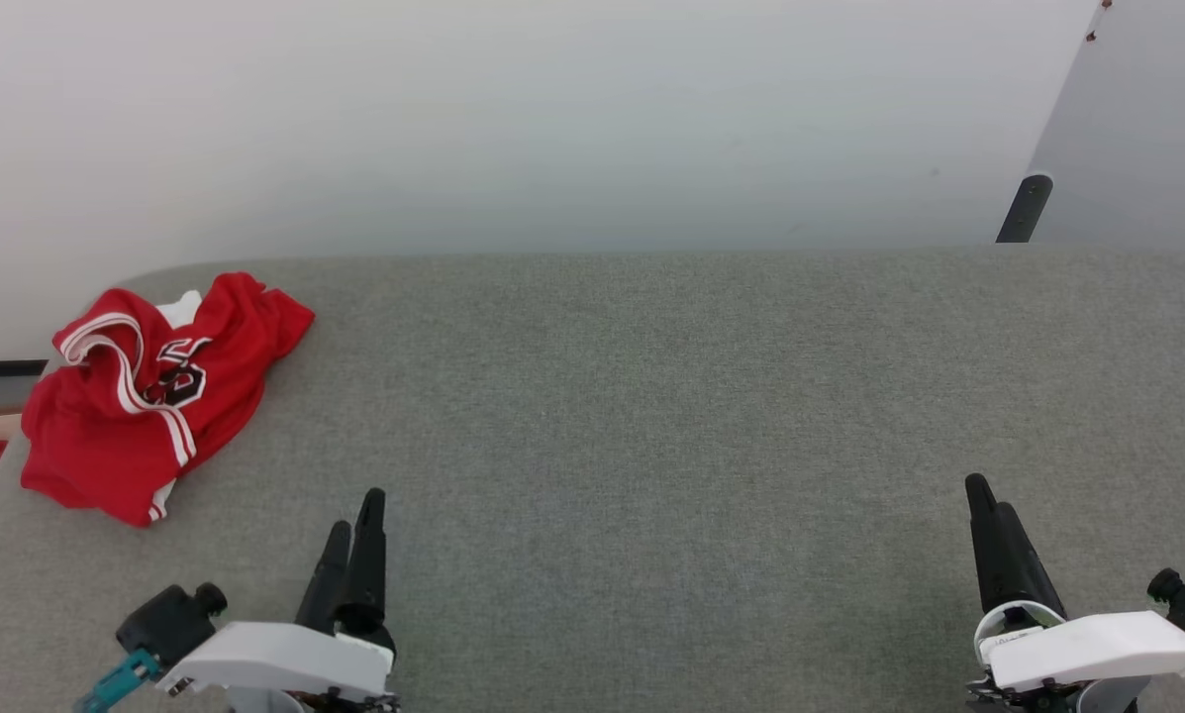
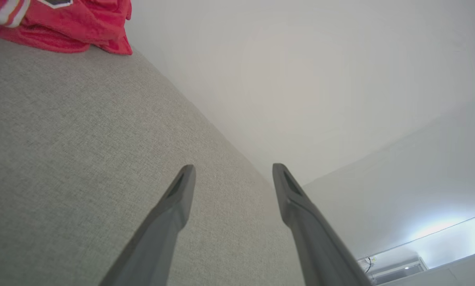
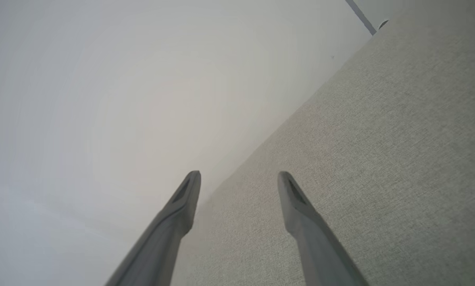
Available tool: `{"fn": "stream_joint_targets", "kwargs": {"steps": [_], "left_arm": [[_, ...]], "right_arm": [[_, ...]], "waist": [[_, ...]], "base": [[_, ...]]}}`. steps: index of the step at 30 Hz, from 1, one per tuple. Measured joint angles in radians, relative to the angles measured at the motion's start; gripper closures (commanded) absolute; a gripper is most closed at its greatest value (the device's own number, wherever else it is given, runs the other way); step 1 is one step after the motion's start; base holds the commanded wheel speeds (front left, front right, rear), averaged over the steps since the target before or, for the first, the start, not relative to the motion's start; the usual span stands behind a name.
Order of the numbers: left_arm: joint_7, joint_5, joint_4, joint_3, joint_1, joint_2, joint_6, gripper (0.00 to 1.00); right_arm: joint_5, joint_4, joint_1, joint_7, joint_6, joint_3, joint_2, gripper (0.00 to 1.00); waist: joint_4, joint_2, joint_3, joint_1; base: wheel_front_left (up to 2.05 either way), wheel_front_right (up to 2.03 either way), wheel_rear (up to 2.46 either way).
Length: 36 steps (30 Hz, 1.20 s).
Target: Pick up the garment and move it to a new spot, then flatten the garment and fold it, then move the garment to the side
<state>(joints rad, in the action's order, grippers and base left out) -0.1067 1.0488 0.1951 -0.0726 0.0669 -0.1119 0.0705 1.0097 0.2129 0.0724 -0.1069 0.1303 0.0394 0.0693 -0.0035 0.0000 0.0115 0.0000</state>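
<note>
**First Step Pending: Nothing Gripped, Pick-Up Not Yet Begun**

Crumpled in a heap at the far left corner of the grey table [image 1: 651, 396]: the garment [image 1: 147, 396], red with white striped trim, black lettering partly showing, close to the table's left edge. Low over the near edge: left jaws and right jaws, both spread wide, both empty, with fingers [image 2: 174, 206] aimed toward the far wall. Right jaws well apart from the cloth; left jaws nearer, touching nothing.

Judged to be at the very start: no lift, no flattening, no fold.

Next, most likely: reach forward and leftward with the left jaws, come down on a raised ridge of the heap, pinch enough layers to lift it clear, then carry it toward the open middle. Worth watching: the nearby table edge, and loose sleeves dragging or slipping free during the lift.
</note>
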Motion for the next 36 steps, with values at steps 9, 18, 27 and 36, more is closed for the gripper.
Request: {"fn": "stream_joint_targets", "kwargs": {"steps": [9, 18, 27, 36], "left_arm": [[-0.026, -0.225, -0.018, 0.012, 0.000, 0.013, 0.005, 0.00], [-0.049, -0.417, -0.051, 0.035, -0.002, 0.028, 0.010, 0.00], [-0.070, -0.576, -0.072, 0.052, -0.008, 0.040, 0.019, 0.00], [-0.091, -0.701, -0.091, 0.054, -0.013, 0.044, 0.027, 0.00]], "right_arm": [[-0.204, -0.014, 0.000, -0.026, 0.000, 0.006, 0.002, 0.00], [-0.401, -0.030, -0.001, -0.049, 0.000, 0.000, 0.000, 0.00], [-0.538, -0.043, -0.001, -0.070, 0.000, -0.011, -0.007, 0.00], [-0.645, -0.050, -0.002, -0.089, 0.000, -0.013, -0.011, 0.00]], "waist": [[0.001, 0.0001, 0.002, 0.0000], [0.002, 0.0000, 0.004, 0.0000], [0.003, 0.0000, 0.007, 0.0000], [0.005, 0.0000, 0.011, 0.0000]], "base": [[0.00, 0.00, 0.00], [0.00, 0.00, 0.00], [0.00, 0.00, 0.00], [0.00, 0.00, 0.00]]}}
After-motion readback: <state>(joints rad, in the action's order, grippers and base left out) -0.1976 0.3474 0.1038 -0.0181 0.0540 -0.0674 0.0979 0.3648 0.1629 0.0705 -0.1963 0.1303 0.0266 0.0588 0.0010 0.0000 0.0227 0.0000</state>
